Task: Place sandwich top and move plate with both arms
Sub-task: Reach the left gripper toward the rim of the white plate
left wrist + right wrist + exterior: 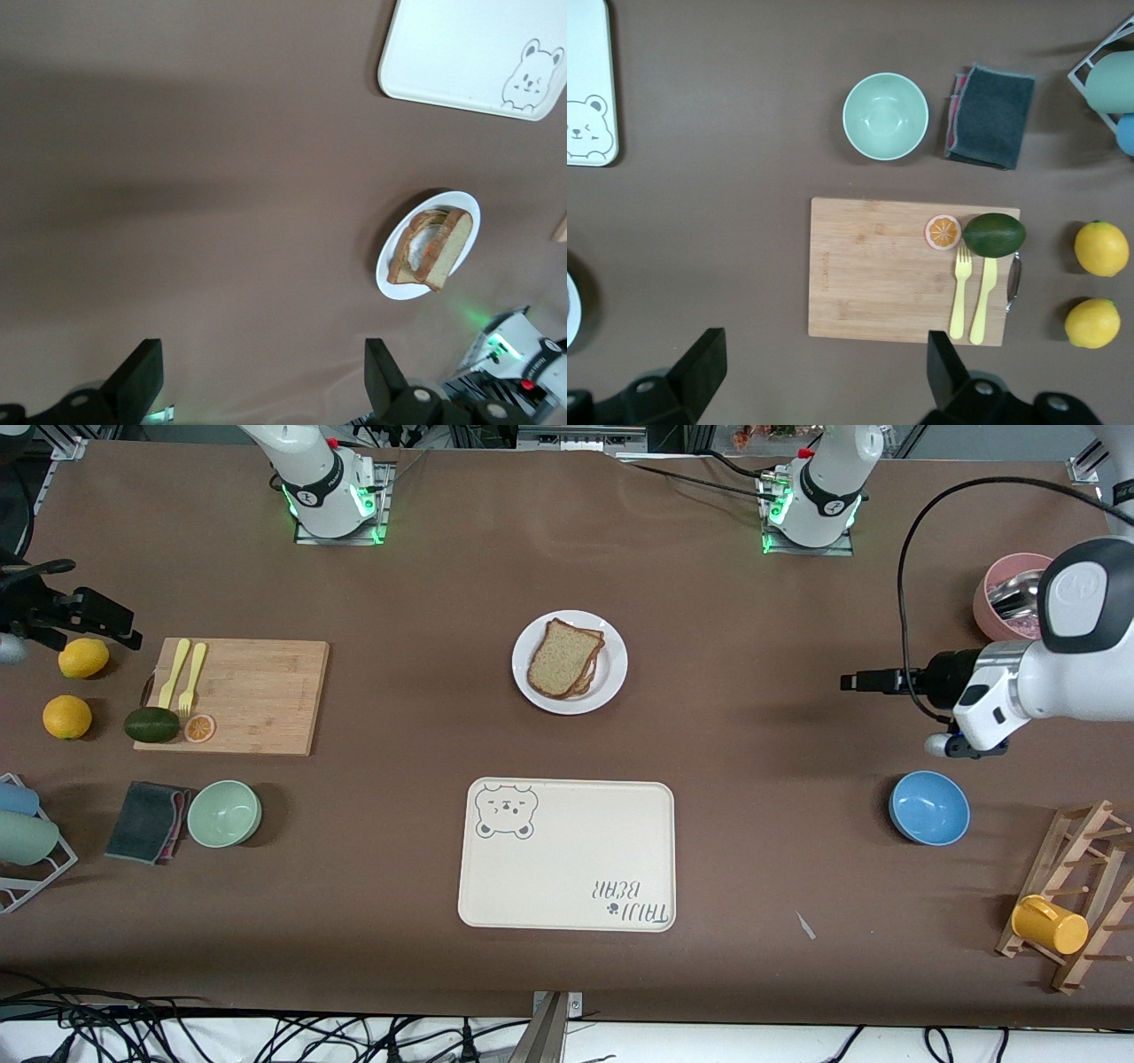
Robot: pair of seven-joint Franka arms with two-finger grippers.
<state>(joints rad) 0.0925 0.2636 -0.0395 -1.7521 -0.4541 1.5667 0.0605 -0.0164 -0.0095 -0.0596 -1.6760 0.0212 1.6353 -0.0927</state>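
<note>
Bread [562, 657] sits stacked on the plate [611, 677], bare tabletop [753, 779] all round, tray [567, 859] nearer the camera. Both grippers hang high, left [257, 381] and right [819, 376], fingers spread, holding nothing. Only the left wrist view shows the filling.

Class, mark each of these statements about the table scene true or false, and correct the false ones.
1. The slice of brown wholemeal bread lies on the small round white plate. True.
2. The plate stands on the cream rectangular tray with a bear drawing. False: it stands on the table, farther from the front camera than the tray.
3. The left gripper is open and holds nothing. True.
4. The blue bowl sits on the wooden cutting board. False: it sits on the table at the left arm's end.
5. The right gripper grips a yellow fork. False: it is open, over the board.
</note>
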